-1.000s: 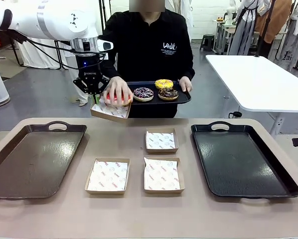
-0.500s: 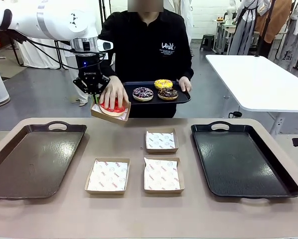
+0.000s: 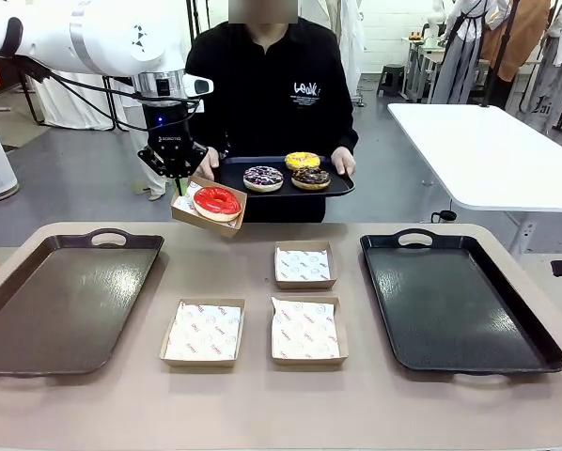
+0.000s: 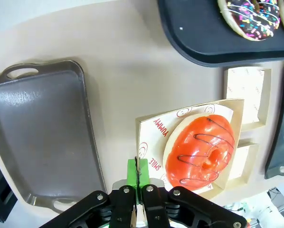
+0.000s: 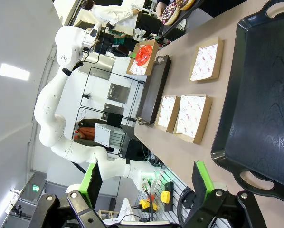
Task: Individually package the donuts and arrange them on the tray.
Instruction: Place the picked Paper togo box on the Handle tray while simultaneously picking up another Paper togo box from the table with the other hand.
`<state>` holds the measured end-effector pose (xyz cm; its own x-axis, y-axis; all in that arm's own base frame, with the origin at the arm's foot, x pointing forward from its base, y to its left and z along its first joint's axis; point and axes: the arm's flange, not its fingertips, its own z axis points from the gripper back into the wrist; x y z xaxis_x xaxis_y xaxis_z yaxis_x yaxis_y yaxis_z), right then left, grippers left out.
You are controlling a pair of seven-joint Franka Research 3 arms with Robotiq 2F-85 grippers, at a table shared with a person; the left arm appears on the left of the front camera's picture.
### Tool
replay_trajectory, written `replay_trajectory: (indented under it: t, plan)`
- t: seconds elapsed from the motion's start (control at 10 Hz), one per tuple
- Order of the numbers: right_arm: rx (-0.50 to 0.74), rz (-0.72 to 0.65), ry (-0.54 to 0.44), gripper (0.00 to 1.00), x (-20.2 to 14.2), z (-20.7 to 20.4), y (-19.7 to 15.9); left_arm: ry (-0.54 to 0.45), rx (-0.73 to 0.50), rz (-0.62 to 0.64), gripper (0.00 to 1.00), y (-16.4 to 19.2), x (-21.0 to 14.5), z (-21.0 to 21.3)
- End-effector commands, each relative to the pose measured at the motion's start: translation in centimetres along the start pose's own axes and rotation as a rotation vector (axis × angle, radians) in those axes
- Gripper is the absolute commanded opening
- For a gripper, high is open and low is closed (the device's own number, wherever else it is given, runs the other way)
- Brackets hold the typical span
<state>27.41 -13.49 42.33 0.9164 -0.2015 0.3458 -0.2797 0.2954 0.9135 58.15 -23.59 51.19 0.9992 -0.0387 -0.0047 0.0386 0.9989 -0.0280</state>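
Cardboard makes a weak handle: the left gripper (image 3: 176, 176) is clenched on one rim of the box (image 3: 198, 221), aloft past the far edge of the table (image 3: 262, 413), the red donut (image 3: 216, 201) lying inside. A jolt may buckle that rim and spill it; the right gripper (image 5: 146, 178) gapes empty.

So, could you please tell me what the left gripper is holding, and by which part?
The left gripper pinches the cardboard box carrying the red donut by one edge.
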Motion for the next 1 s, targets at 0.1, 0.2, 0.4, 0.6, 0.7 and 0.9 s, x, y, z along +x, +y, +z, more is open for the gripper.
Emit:
replay_trajectory:
  t: [0.1, 0.2, 0.4, 0.6, 0.7, 0.9]
  plan:
    - [-0.046, -0.017, 0.028, 1.0, 1.2, -1.3, 1.1, 0.009, 0.004, -0.001, 0.01, 0.8, -0.1, 0.2]
    - [-0.101, -0.008, 0.046, 1.0, 3.6, -3.1, 2.9, 0.004, 0.014, 0.005, 0.01, 2.1, 0.2, 1.2]
    - [-0.215, -0.019, 0.116, 1.0, 7.7, -6.9, 7.6, -0.014, 0.0, 0.014, 0.01, 5.3, -1.5, 2.6]
    - [-0.39, -0.041, 0.198, 1.0, 11.7, -11.4, 12.5, -0.006, 0.034, 0.014, 0.01, 8.3, -3.1, 3.0]
    - [-0.486, -0.041, 0.22, 1.0, 13.1, -13.4, 14.2, -0.002, 0.044, 0.012, 0.01, 9.5, -3.8, 2.7]
    - [-0.67, -0.075, 0.269, 1.0, 15.2, -17.8, 15.2, 0.005, 0.048, 0.013, 0.01, 11.8, -5.6, 2.1]
